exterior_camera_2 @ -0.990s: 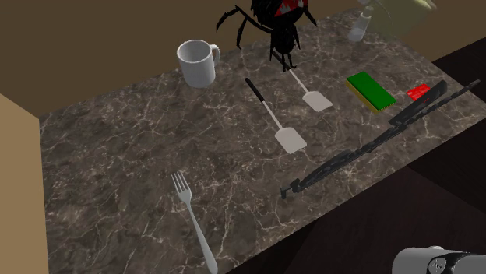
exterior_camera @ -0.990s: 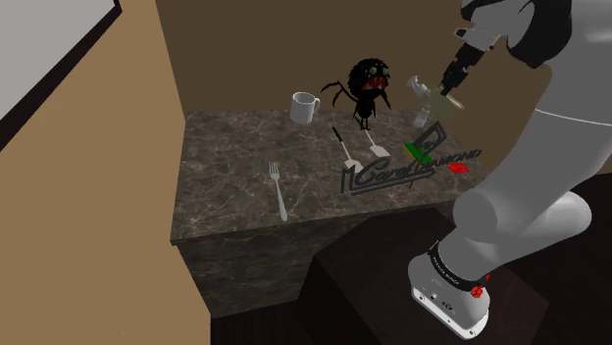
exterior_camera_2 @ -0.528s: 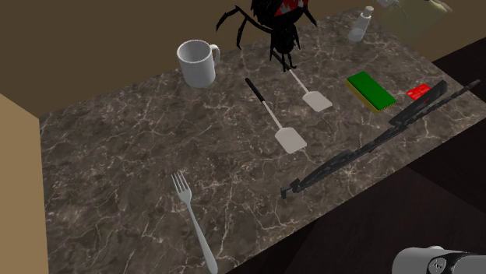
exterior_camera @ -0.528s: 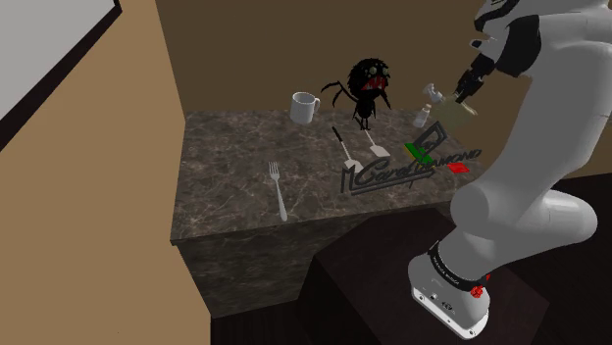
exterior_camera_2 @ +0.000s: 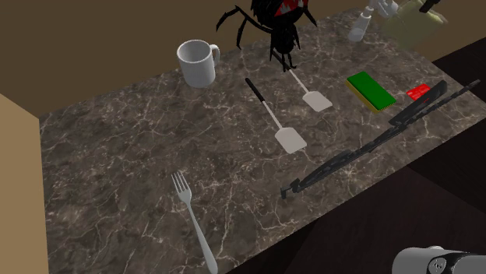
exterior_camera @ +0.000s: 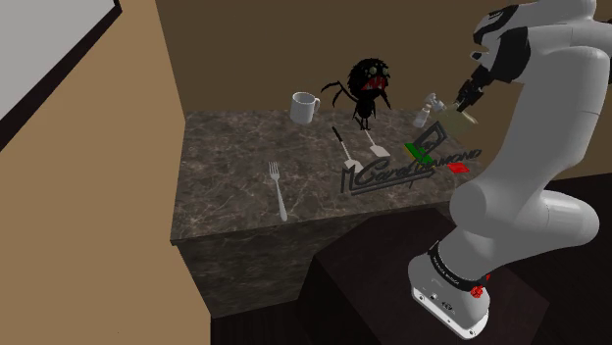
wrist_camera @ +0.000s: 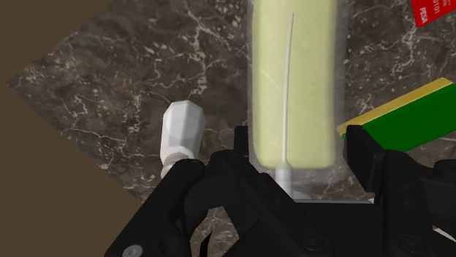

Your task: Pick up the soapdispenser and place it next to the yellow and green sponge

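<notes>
Gripping it now: claw (wrist_camera: 299,139) is clamped on the soap dispenser (wrist_camera: 292,66), a pale yellow-green see-through bottle. Fingers pinch it up near the neck w/ the body hanging straight out ahead of the claw. Looks lifted off the tabletop (wrist_camera: 131,73), judging by the shoulder view. So the pick's done by my read; carry-and-place is the job in hand.

Target's close. The yellow and green sponge (wrist_camera: 405,117) lies just beside one finger of the claw, green face up. On the claw's other side stands a small white bottle (wrist_camera: 183,135), also close.

Tips for doing it well:
- Short sideways shift only, no big swing, and keep the bottle hanging plumb so its base lands flat.
- Aim for bare tabletop beside the sponge, not on it.
- Stay off the red card (wrist_camera: 436,11), which sits ahead of the claw past the sponge.
- Come down slow and let the base touch before easing the grip.
- Back straight out so the fingers don't drag the pump.
- Watch the white bottle en route; it's easy to clip.

Writing: the red card has white print, too small to read for sure. Also a dark cut-out of script lettering (exterior_camera: 407,169) lies below the claw toward the stand; can't make out the word. No label visible on the dispenser itself.
</notes>
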`<move>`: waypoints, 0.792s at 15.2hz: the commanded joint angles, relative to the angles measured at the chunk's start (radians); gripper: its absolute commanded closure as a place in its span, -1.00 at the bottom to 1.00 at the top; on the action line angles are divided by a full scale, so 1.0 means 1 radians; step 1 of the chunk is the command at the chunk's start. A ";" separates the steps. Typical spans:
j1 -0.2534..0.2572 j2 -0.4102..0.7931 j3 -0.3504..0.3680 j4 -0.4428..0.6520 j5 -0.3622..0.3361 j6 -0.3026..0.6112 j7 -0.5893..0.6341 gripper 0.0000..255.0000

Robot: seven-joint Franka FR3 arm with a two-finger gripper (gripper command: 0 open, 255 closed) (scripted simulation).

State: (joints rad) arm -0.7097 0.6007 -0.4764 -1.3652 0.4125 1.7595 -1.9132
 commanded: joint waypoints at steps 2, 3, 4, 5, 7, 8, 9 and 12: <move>0.001 0.008 0.003 -0.024 0.006 0.031 -0.009 1.00; 0.002 0.012 0.004 -0.032 0.008 0.042 -0.012 1.00; 0.002 0.016 0.005 -0.039 0.010 0.052 -0.015 1.00; 0.002 0.021 0.007 -0.046 0.013 0.063 -0.017 1.00; 0.002 0.030 0.009 -0.059 0.018 0.083 -0.023 1.00; 0.002 0.035 0.011 -0.065 0.021 0.094 -0.026 1.00; 0.002 0.038 0.012 -0.069 0.023 0.101 -0.028 1.00; 0.003 0.038 0.011 -0.069 0.023 0.101 -0.028 1.00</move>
State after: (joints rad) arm -0.7056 0.6337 -0.4641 -1.4292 0.4367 1.8570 -1.9407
